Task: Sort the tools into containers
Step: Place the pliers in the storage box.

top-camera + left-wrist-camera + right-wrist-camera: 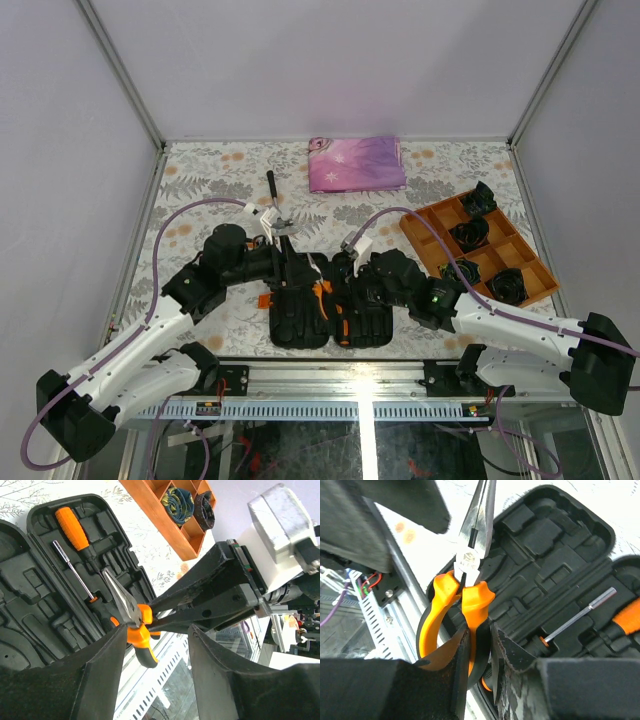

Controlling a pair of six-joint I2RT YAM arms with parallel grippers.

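Observation:
The black tool case (300,328) lies open at the near table edge. In the right wrist view my right gripper (482,655) is shut on one orange-and-black handle of the long-nose pliers (470,575), holding them over the case (555,540). In the left wrist view my left gripper (157,630) stands open just beside the pliers (131,617), with nothing between its fingers. An orange-handled screwdriver (74,529) and a slim metal shaft (74,572) lie in moulded slots. The black-handled hammer (272,196) lies on the table beyond the case.
A folded pink-purple cloth (356,163) lies at the back of the table. A wooden divided tray (432,222) with black coiled bundles stands at the right. Both arms crowd together over the case, and the metal rail (340,408) runs just in front of it.

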